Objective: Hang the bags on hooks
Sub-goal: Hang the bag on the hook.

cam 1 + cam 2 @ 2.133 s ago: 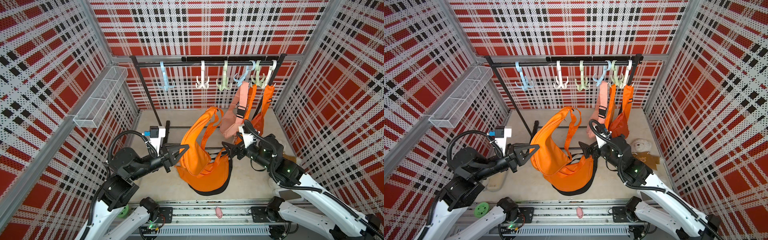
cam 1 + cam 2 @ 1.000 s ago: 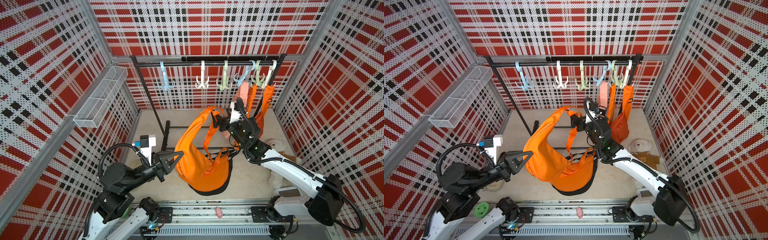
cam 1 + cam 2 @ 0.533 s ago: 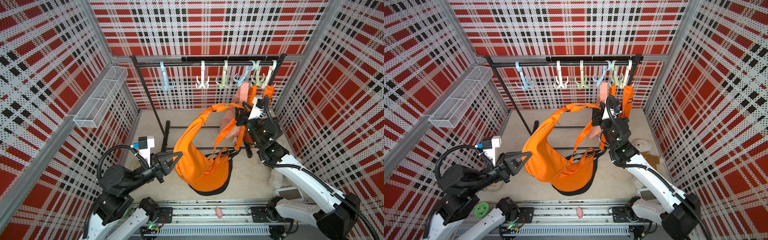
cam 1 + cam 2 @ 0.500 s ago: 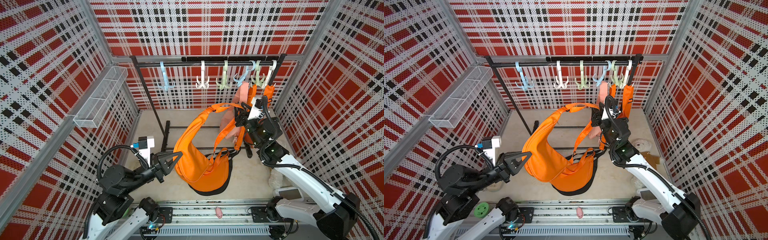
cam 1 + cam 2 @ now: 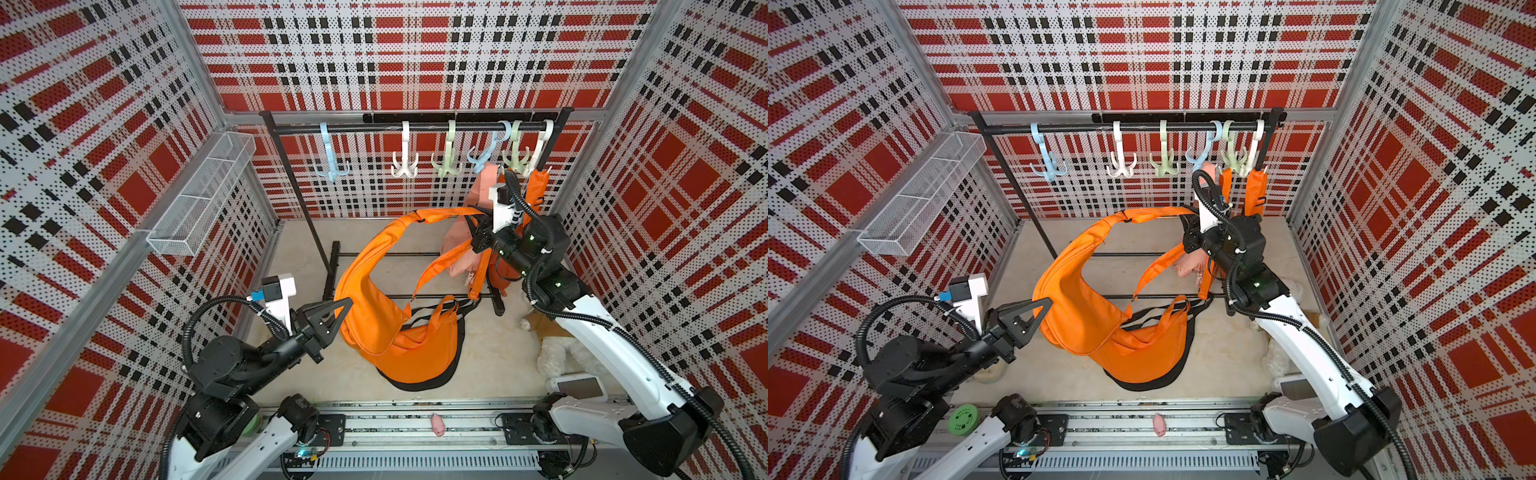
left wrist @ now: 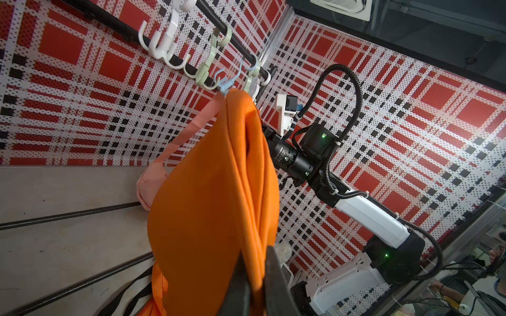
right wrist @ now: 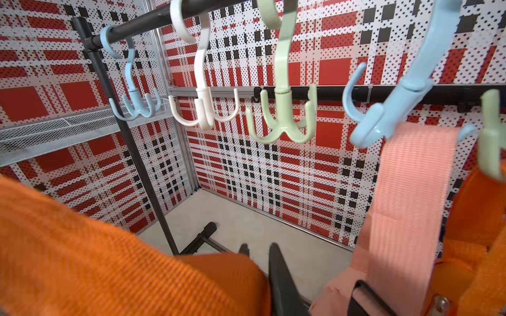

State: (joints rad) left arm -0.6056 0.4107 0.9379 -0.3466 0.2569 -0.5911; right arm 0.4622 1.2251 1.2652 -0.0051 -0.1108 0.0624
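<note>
The orange bag hangs in the air in front of the rack. My left gripper is shut on the edge of its body, the cloth pinched between the jaws. My right gripper is shut on the bag's strap, which stretches level up to it. That gripper sits just below the hooks at the rail's right part. A pale blue hook, a white hook and a green hook hang bare.
A pink bag hangs from another blue hook, and another orange bag hangs at the rail's right end, both close to my right gripper. An orange-and-black bag lies on the floor. A wire basket juts from the left wall.
My right gripper has moved forward and up towards the rail and closed on the strap, pulling it out level. The left gripper has moved a little to the left with the bag.
</note>
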